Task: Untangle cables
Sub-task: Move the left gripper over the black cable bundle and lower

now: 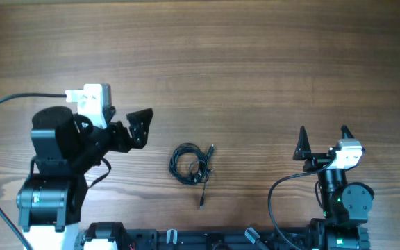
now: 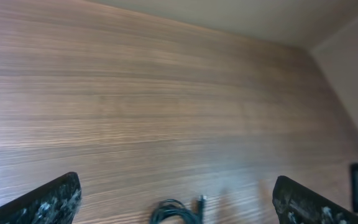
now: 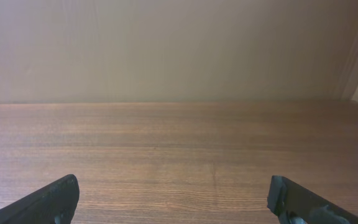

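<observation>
wood-grain table fills the overhead view. left arm sits at 8 o'clock, folded over its base, wrist turned toward 3 o'clock; left gripper has its fingers spread wide, holding nothing. right arm stands at 4 o'clock, wrist aimed at 12; right gripper is likewise spread wide and empty. cables lie in a small coil just toward 6 o'clock from the table's middle, between the arms, touching neither, one strand trailing toward 6 o'clock.

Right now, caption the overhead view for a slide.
Coiled black cables on wooden table between open left tool and open right tool.
</observation>
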Tool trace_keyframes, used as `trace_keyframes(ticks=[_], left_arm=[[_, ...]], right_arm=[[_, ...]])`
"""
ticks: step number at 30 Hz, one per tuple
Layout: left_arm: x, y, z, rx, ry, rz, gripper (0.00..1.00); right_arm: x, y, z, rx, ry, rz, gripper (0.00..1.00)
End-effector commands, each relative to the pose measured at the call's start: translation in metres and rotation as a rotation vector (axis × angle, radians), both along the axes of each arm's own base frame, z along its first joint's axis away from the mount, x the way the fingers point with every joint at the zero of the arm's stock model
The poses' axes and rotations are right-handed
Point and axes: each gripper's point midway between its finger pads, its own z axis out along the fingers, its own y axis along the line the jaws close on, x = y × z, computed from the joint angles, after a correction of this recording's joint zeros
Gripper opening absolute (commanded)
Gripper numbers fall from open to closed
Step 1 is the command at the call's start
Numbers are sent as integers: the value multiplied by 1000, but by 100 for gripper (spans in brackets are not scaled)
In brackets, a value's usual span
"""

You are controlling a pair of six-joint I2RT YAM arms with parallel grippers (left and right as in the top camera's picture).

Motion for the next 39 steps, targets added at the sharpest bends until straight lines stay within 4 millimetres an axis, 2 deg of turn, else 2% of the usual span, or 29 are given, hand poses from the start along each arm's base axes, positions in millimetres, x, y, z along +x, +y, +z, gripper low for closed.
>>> trace_keyframes(ticks=[1,18,22,25,31,35,39], left_arm=[[-3,-11,5,-52,21,-60,100],[-8,-10,-8,-42,81,-61,100],[-15,-7,-29,-14,179,-53,100],[-19,-3,-53,43,282,-31,100],[-27,-28,-96,225,428,-134,100],[-34,-29,-127,355,555,-102,100],[-33,-33,-154,436,646,-47,100]], right_arm=[[0,-3,2,11,-10,-18,100],[0,-3,2,11,-10,-18,100],[0,-3,2,11,-10,-18,100],[0,-3,2,11,-10,-18,100],[0,-3,2,11,-10,-18,100],[0,-3,2,11,-10,-18,100],[0,-3,2,11,-10,-18,100]])
